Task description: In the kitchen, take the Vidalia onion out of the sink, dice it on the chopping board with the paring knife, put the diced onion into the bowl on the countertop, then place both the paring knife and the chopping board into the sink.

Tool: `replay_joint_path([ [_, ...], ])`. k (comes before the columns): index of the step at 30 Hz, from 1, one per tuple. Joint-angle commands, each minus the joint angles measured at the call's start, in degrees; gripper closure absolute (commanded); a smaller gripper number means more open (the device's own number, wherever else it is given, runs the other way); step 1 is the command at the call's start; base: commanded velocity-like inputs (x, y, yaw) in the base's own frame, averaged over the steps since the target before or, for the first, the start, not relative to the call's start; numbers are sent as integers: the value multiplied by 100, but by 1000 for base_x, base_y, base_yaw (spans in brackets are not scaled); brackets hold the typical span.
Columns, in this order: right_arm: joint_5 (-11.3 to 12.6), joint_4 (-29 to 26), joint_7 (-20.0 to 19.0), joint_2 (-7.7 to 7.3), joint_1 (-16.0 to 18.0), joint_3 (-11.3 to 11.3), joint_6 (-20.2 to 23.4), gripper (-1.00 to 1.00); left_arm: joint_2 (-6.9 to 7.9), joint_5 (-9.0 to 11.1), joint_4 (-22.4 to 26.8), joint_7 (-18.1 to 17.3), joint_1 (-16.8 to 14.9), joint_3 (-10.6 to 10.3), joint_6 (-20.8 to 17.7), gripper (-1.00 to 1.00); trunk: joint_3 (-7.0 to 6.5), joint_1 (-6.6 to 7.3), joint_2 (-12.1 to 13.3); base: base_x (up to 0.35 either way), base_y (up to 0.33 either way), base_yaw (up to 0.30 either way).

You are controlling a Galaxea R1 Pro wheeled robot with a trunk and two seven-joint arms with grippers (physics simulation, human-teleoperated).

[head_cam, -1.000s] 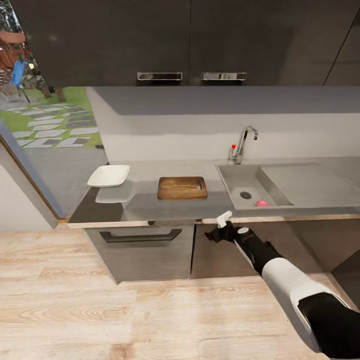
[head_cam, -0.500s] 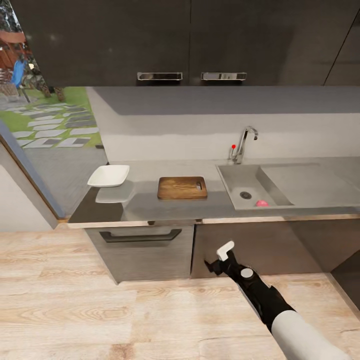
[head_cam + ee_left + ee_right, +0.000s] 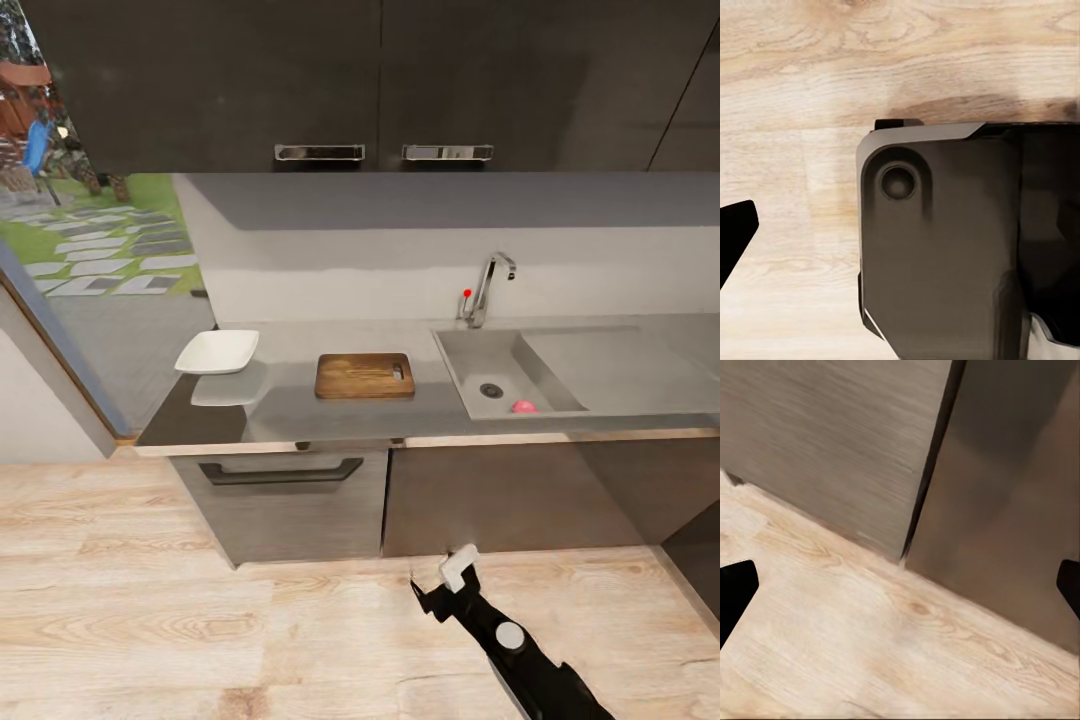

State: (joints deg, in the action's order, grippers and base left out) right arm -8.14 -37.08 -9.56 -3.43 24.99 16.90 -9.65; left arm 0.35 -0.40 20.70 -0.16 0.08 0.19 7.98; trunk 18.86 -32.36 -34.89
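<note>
The Vidalia onion (image 3: 522,406), small and pinkish-red, lies in the sink (image 3: 470,355) beside the round drain. On the countertop (image 3: 290,410) left of the sink rests the brown chopping board (image 3: 365,375), and further left stands the white square bowl (image 3: 217,351). The paring knife is out of view. My right gripper (image 3: 445,585) hangs low over the wood floor in front of the base cabinets, far below the sink. It is open and empty, and in the right wrist view its fingertips (image 3: 735,592) sit wide apart. My left gripper (image 3: 900,225) points down at the floor beside my dark base.
Dark wall cabinets (image 3: 300,80) hang over the counter. The chrome tap (image 3: 490,285) stands behind the sink, with a drainboard (image 3: 610,365) to the right. Base cabinet fronts (image 3: 290,500) face me, and a glass door (image 3: 90,250) is at the left.
My right arm has dropped from the counter's front edge down to floor level and drawn back toward me. The onion, board and bowl have not moved.
</note>
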Motion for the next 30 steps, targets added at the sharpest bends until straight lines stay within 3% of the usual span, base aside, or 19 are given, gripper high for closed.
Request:
replay_joint_path([
  [1, -48, -1, 44, -3, -89, 7, -88, -100, -5, -4, 9, -2, 1, 1, 11, -100, 6, -2, -6, 0, 0, 0],
  [13, -48, 1, 449, -4, -708, 7, -644, -100, -17, -4, 240, 7, 1, 0, 11, -100, 6, -2, -6, 0, 0, 0],
  [26, -34, 40, 777, 25, -1755, 7, -1629, -100, -24, 6, 359, 7, 1, 2, 11, -100, 6, -2, -6, 0, 0, 0],
  [30, 34, 282, 1255, 58, -1957, 9, -1900, -100, -26, 13, 362, 7, 1, 1, 11, -100, 6, -2, -6, 0, 0, 0],
])
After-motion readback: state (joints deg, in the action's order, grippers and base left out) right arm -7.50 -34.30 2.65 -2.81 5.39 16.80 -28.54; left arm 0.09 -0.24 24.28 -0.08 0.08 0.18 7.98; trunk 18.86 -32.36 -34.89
